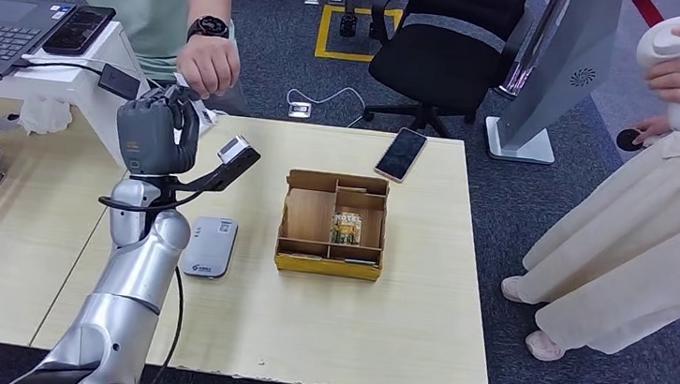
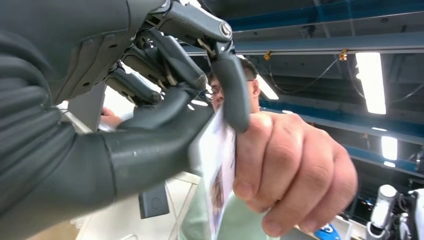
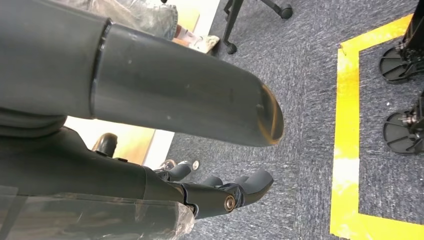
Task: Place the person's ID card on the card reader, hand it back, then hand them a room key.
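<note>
My left hand [image 1: 159, 128] is raised over the table's far left corner, up against a person's hand [image 1: 207, 66]. In the left wrist view my thumb and a finger [image 2: 232, 85] pinch the white ID card [image 2: 217, 170], and the person's hand [image 2: 295, 170] grips the same card from the other side. The grey card reader [image 1: 210, 246] lies flat on the table beside my left forearm. A wooden compartment box [image 1: 310, 216] stands mid-table with room keys [image 1: 345, 227] in one slot. My right hand [image 3: 220, 192] hangs over the carpet, fingers apart and holding nothing.
A phone [image 1: 401, 154] lies at the table's far edge. On the adjoining desk to the left sit a laptop [image 1: 0, 23] and a black phone [image 1: 79, 29]. A black office chair [image 1: 446, 33] stands behind the table. A second person [image 1: 634, 230] stands at the right.
</note>
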### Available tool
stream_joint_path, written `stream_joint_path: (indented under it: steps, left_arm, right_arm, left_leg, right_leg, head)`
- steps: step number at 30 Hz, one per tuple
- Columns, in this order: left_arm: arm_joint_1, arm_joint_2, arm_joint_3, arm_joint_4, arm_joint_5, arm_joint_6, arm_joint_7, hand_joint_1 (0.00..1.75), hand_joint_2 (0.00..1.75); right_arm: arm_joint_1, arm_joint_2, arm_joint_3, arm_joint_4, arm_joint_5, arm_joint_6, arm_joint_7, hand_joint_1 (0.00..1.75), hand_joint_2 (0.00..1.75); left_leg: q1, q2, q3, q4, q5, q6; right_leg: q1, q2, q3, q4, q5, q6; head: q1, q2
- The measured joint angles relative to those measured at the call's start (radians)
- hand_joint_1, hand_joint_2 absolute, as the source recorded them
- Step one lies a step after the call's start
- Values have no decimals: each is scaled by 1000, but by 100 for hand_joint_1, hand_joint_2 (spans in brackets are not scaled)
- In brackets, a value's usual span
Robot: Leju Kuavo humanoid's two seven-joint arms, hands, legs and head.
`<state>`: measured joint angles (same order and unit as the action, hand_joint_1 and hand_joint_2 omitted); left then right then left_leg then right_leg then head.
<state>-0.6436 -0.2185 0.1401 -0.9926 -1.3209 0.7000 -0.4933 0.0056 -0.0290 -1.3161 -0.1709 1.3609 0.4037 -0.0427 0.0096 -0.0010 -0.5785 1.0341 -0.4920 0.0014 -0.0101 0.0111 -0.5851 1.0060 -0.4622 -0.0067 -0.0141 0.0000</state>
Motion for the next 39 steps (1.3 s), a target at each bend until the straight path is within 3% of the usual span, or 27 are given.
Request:
stream_joint_path:
  steps: [39]
  left_arm:
    - [1, 4, -39, -3, 6, 0, -18, 0, 175]
  right_arm:
    - [-5, 0, 0, 0, 20, 2, 3, 0, 0]
  left_leg:
    - [0, 0, 0, 0, 0, 0]
  right_leg:
    - [0, 0, 0, 0, 0, 0]
  head:
    - [0, 0]
